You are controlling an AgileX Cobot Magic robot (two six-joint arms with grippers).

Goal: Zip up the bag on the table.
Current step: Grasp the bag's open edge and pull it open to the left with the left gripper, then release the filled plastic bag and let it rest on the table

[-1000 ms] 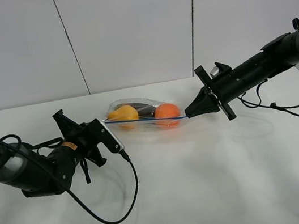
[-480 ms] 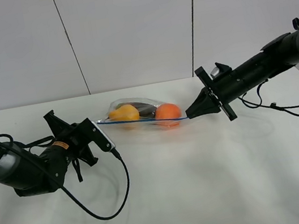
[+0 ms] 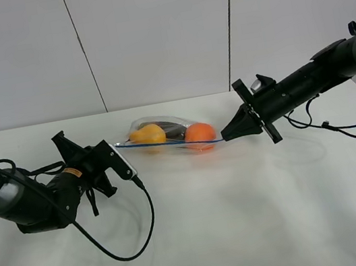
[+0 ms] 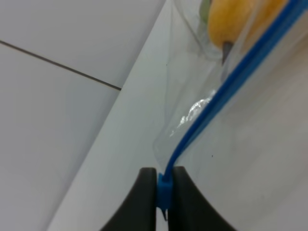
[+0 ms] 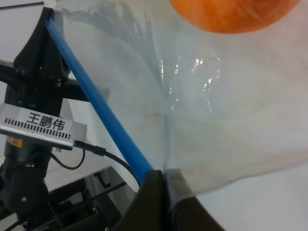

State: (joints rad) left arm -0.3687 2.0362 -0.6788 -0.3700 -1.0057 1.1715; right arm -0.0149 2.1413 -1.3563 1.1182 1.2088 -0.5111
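Note:
The clear bag [image 3: 168, 134] lies on the white table [image 3: 247, 217], stretched between my two grippers. A yellow pear [image 3: 147, 135], an orange [image 3: 198, 133] and a dark item [image 3: 173, 130] show through it. Its blue zip strip [image 3: 166, 142] runs taut along the near edge. My left gripper [image 3: 116, 145] is shut on the strip's left end, where it runs in between the fingers. My right gripper [image 3: 224, 138] is shut on the bag's right corner; the strip [image 5: 96, 115] and the orange [image 5: 236, 14] show in the right wrist view.
A black cable [image 3: 131, 243] loops from the left arm over the table's front left. Another cable [image 3: 341, 126] trails behind the right arm. White wall panels [image 3: 155, 34] stand behind the table.
In the first half second my left gripper moved a little to the left with the bag's left end, stretching the bag. Since then nothing has moved. The right gripper held still.

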